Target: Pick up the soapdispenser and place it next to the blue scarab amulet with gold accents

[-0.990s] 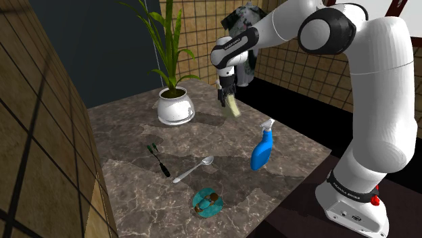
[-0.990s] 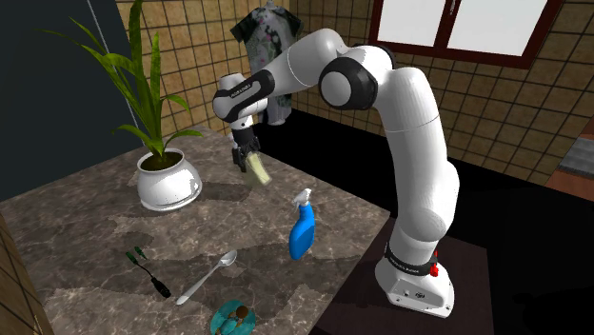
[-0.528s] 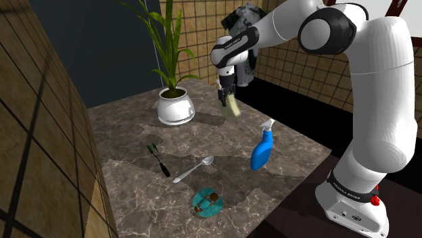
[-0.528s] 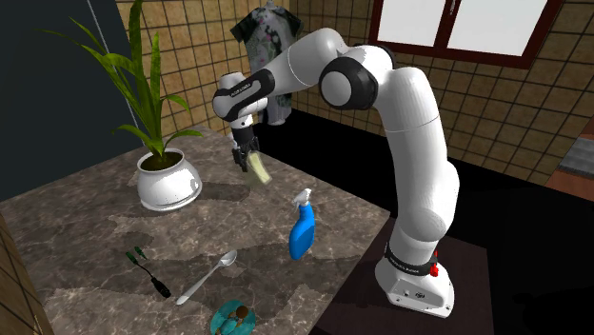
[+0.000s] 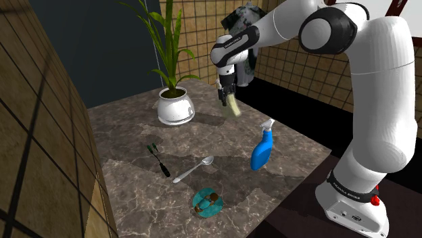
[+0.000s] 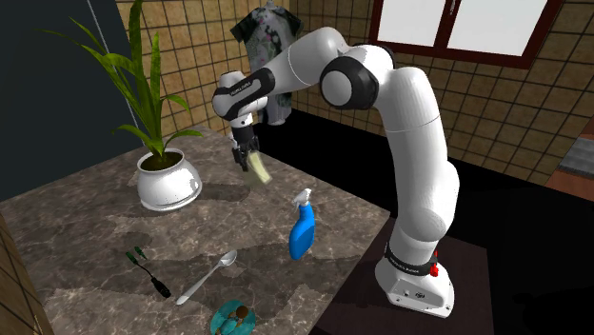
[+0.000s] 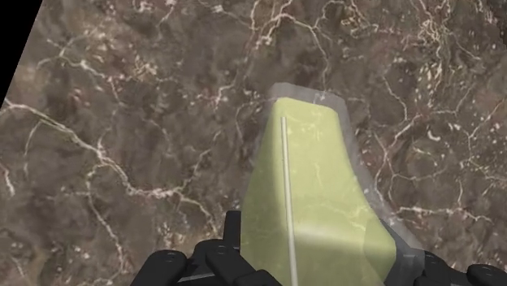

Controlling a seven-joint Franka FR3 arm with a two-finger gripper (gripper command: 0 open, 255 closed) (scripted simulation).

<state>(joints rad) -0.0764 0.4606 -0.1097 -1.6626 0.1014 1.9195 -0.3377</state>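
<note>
The tabletop (image 7: 122,122) looks like polished brown marble veined white; the soap dispenser (image 7: 313,187) is smooth translucent yellow-green; the spoon (image 5: 195,169) shiny metal; the pot (image 5: 176,107) glossy white.

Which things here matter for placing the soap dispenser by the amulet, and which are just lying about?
Part of the job:
soap dispenser, yellow-green, clasped in the gripper above the table
amulet, lying on the table near the spoon

Just lying about:
blue spray bottle
spoon
dark utensil
potted plant
</note>
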